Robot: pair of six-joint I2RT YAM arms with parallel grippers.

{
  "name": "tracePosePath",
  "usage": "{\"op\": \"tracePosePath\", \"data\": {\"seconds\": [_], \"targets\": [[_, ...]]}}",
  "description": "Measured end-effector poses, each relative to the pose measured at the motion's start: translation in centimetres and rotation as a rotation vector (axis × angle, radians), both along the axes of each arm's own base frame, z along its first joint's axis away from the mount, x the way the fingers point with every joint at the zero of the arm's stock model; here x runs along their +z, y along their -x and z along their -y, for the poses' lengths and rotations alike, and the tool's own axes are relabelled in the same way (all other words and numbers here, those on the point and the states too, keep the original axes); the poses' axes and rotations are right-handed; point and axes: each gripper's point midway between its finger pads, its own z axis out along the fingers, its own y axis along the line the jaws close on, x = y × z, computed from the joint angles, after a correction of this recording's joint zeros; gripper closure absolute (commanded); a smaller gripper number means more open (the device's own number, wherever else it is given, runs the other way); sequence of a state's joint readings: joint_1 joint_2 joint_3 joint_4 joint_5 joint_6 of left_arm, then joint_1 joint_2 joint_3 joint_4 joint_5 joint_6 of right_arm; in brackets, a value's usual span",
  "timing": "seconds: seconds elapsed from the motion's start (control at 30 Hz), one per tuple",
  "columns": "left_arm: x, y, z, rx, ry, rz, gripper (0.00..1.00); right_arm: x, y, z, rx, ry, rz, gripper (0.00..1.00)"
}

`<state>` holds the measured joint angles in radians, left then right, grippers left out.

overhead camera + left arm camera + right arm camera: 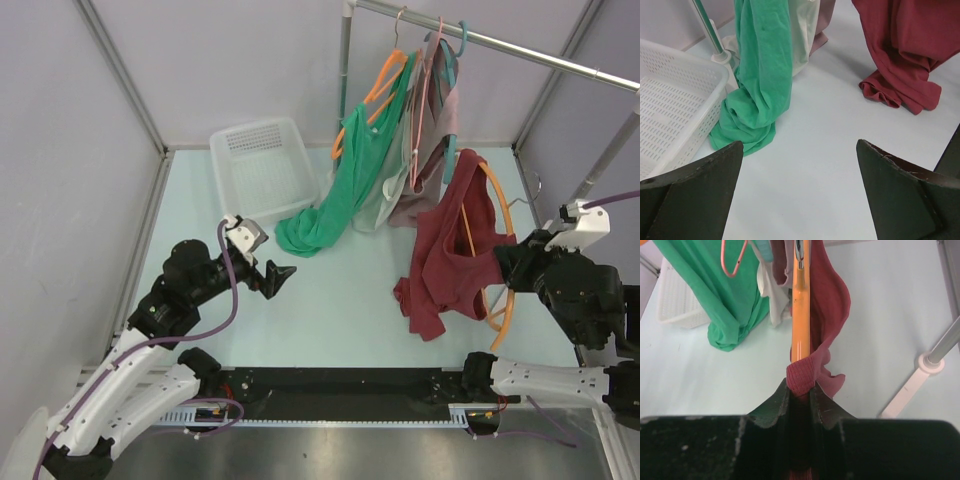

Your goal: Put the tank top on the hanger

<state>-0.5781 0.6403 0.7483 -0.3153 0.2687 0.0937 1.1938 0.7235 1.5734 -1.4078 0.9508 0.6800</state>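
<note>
Right pincer (800, 390) of mine is pinching the hanger (800, 305) – the two fingers are pressing close on its thin orange bar, which is running straight away from my wrist camera. A folded maroon edge of the tank top (445, 250) is wrapping around the bar right at my fingertips, so cloth and plastic are touching there. I cannot tell whether the cloth itself is caught in the grip.

From above, the tank top is draping over the hanger on the right side of the tabletop (340, 300). Its upper part is hanging from the orange curve near the clothes rail (500, 45), and its lower end is lying bunched on the surface. The hanger is sitting tilted in my grip, one rounded end reaching down beside the bunched cloth.

Left pincer (799, 145) is spread wide, holding nothing – its dark fingers are hovering over bare tabletop, well apart from the tank top. Just beyond it the long green garment (762, 75) is trailing down from the rail and pooling on the surface, touching the corner of the white perforated basket (675, 100). Paler garments are hanging beside the green one, between it and the maroon cloth.
</note>
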Motion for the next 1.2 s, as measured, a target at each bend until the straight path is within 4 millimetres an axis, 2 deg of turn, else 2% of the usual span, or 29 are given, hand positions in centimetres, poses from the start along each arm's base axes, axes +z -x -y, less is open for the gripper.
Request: {"op": "tracePosePath", "data": {"seconds": [0.23, 0.37, 0.57, 0.7, 0.8, 1.03, 1.2], "targets": [[0.1, 0.1, 0.0, -0.004, 0.003, 0.001, 0.01, 0.8, -0.3, 0.8, -0.03, -0.003, 0.037, 1.0], [0.1, 0.1, 0.1, -0.004, 0.007, -0.004, 0.0, 0.2, -0.2, 1.2, -0.014, 0.0, 0.048, 1.0], [0.0, 0.2, 0.3, -0.017, 0.008, -0.009, 0.0, -0.6, -0.1, -0.3, 0.066, 0.013, 0.06, 1.0], [-0.2, 0.2, 0.4, -0.023, 0.006, -0.015, 0.01, -0.4, 0.0, -1.5, 0.132, -0.019, 0.078, 1.0], [-0.3, 0.2, 0.4, -0.023, 0.003, -0.019, 0.01, -0.2, 0.0, -1.5, 0.137, -0.042, 0.092, 1.0], [-0.3, 0.2, 0.4, -0.023, 0.003, -0.021, 0.0, 0.1, -0.9, -0.2, -0.005, -0.005, 0.103, 1.0], [-0.3, 0.2, 0.4, -0.023, 0.003, -0.021, 0.01, 0.2, -2.0, -0.8, -0.12, 0.098, 0.082, 1.0]]}}
